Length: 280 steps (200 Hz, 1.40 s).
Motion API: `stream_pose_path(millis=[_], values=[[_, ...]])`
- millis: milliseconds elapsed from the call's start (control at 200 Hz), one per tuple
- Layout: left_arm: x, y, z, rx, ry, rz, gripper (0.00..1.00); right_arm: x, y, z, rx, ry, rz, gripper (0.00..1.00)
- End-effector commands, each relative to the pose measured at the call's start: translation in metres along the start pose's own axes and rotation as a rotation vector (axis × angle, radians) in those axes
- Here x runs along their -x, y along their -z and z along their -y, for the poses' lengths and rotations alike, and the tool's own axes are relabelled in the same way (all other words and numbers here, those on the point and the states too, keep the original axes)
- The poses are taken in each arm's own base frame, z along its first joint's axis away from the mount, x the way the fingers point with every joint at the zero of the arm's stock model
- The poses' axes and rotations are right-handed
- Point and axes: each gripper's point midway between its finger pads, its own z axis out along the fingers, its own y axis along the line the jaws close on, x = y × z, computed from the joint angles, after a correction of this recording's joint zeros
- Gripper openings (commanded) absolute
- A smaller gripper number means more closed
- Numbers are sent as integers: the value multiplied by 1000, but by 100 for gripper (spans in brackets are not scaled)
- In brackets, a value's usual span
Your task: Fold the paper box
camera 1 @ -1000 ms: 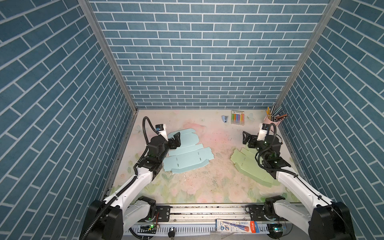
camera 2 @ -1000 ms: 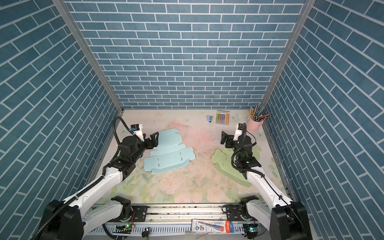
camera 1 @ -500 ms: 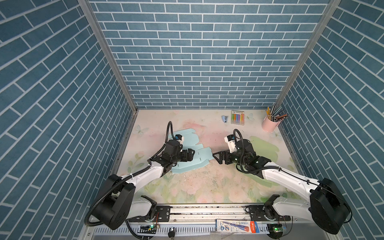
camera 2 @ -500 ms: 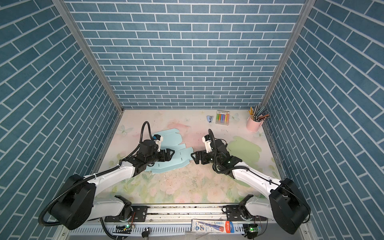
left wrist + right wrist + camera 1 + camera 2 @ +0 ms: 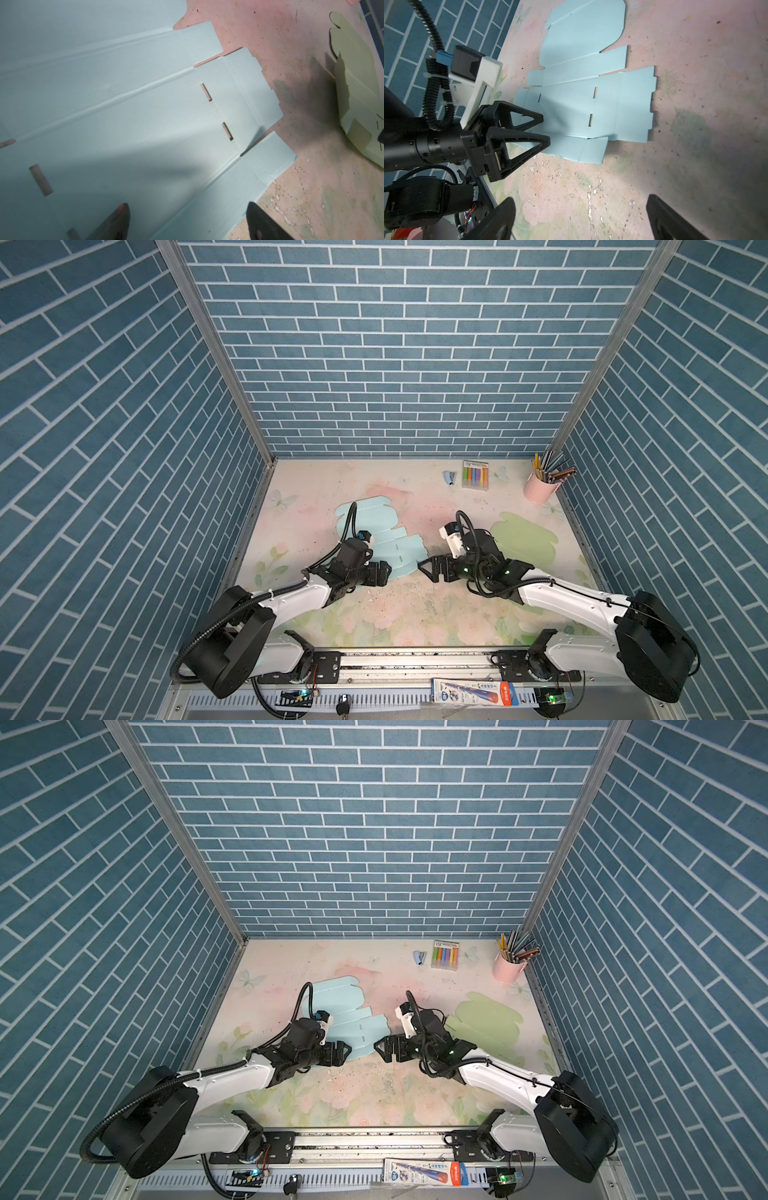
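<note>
The desk (image 5: 374, 614) carries the blue box (image 5: 395, 547) — unfolded and lying flat, left of the desk's middle. Its creases and slots are plain in the left wrist view (image 5: 124, 104). The green box (image 5: 528, 539) lies well apart to the right of the blue box. The left hand (image 5: 387, 572) hangs over the blue box's near edge, jaws spread wide and gripping nothing; whether a fingertip touches the sheet cannot be told. The right hand (image 5: 424, 571) is just beside the blue box's near right corner, over bare desk, likewise released and pointing at the left hand. Behind and to the right of the blue box are a pink cup (image 5: 539, 491), a pack of markers (image 5: 475, 475) — and nearest of the three, a small stapler (image 5: 449, 477).
</note>
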Motion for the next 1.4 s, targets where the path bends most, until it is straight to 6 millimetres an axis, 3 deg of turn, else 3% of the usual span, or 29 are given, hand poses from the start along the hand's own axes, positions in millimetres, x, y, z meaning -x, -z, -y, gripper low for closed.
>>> stream_pose_path(millis=[0, 205, 375, 580, 770, 970, 1120, 1290, 1395], values=[[-14, -2, -2, 20, 11, -22, 88, -5, -1, 0, 13, -45, -4, 99], [-27, -5, 14, -9, 9, -43, 89, -9, 3, 4, -2, -43, 2, 99], [-35, -12, 41, -73, -5, -56, 89, -12, 6, 8, -10, -42, 1, 99], [-27, -16, 76, -209, 34, -31, 89, -7, 19, 13, -45, -52, 50, 99], [-13, -9, 89, -236, 12, 3, 89, -6, 21, 10, -22, -46, 52, 99], [-1, 3, 71, -194, -5, 28, 89, -16, 19, 3, -5, -27, 16, 99], [14, 22, 36, -123, 12, 73, 89, -21, 15, -4, -8, -10, -8, 99], [13, 39, 4, -61, 40, 98, 88, -35, 5, -18, 10, 8, -54, 97], [10, 38, 4, -77, 53, 96, 88, -46, -4, -29, 44, 6, -83, 97]])
